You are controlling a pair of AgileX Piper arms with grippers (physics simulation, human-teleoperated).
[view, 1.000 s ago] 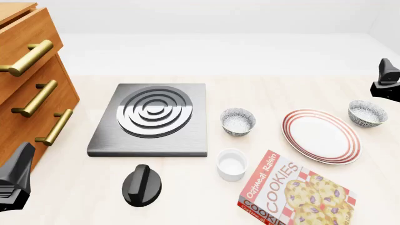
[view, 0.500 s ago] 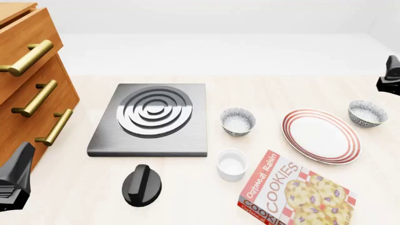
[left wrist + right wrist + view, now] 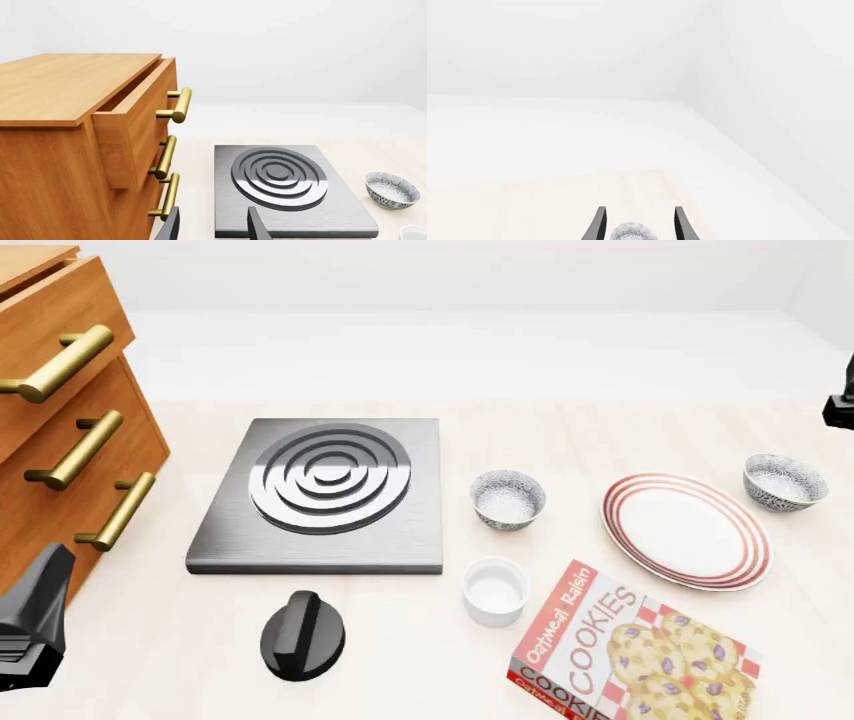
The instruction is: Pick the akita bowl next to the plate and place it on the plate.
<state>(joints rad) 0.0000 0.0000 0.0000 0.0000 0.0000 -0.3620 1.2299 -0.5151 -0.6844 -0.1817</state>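
Observation:
The akita bowl [image 3: 785, 481], small and grey-speckled with a white inside, sits at the far right rim of the plate [image 3: 685, 529], a large white plate with red rings. My right gripper [image 3: 841, 400] is at the right edge of the front view, above and beyond that bowl. In the right wrist view its fingers [image 3: 639, 210] stand open, and the bowl's speckled rim [image 3: 630, 233] shows low between them. My left gripper [image 3: 30, 632] stays at the near left by the drawers. It is open [image 3: 213, 212] with nothing between its fingers.
A second, alike bowl [image 3: 509, 498] stands between the plate and the stove burner [image 3: 327, 490]. A white ramekin [image 3: 495, 590] and a cookie box [image 3: 627, 650] lie nearer the front. A black knob [image 3: 302, 635] and a wooden drawer cabinet [image 3: 60, 420] are on the left.
My right gripper has drifted to the right, almost out of the front view. The left arm and all objects are where they were.

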